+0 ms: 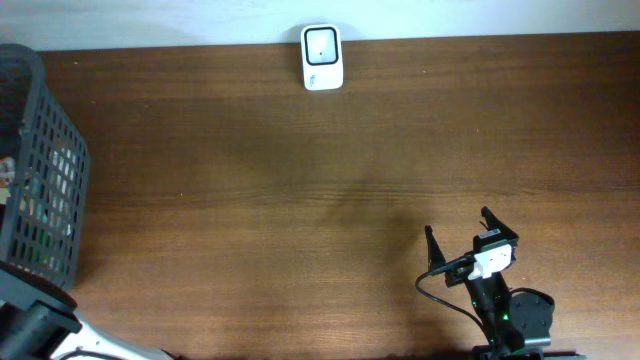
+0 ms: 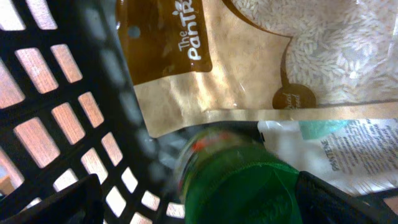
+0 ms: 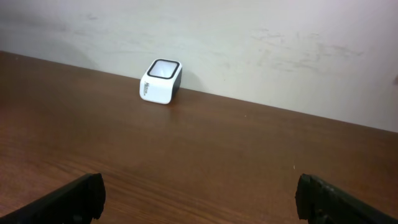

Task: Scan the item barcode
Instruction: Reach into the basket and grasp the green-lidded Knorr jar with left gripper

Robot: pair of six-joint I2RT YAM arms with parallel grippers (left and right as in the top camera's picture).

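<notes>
**Task status.** The task is at the pick stage. No item is grasped and nothing is presented to the scanner (image 1: 321, 58). Remaining steps, as judged: grasp one item, lift it out of the basket (image 1: 50, 150), carry it to the scanner, and turn its barcode toward the scanner window.

**Containers.** The basket is a dark lattice bin on the desk (image 1: 300, 200). Inside the basket:
- a green-capped bottle (image 2: 255, 186), upright or nearly so, seen cap-first and blurred;
- a rice pouch (image 2: 249, 56), brown with a clear window, lying behind the bottle;
- a white packet (image 2: 348, 149) with printed text, beside the bottle and under the pouch edge.

No barcode is legible on any of them.

**Grippers.** The left gripper (image 2: 196, 180) is inside the basket, released, with one finger to each side of the green-capped bottle; contact cannot be confirmed. This bottle is the probable item to scan. The right gripper (image 1: 468, 240) is well apart from the basket, released, holding nothing, and faces the scanner.

**Scanner.** The white unit stands well apart from the basket, at the desk's far edge.
</notes>
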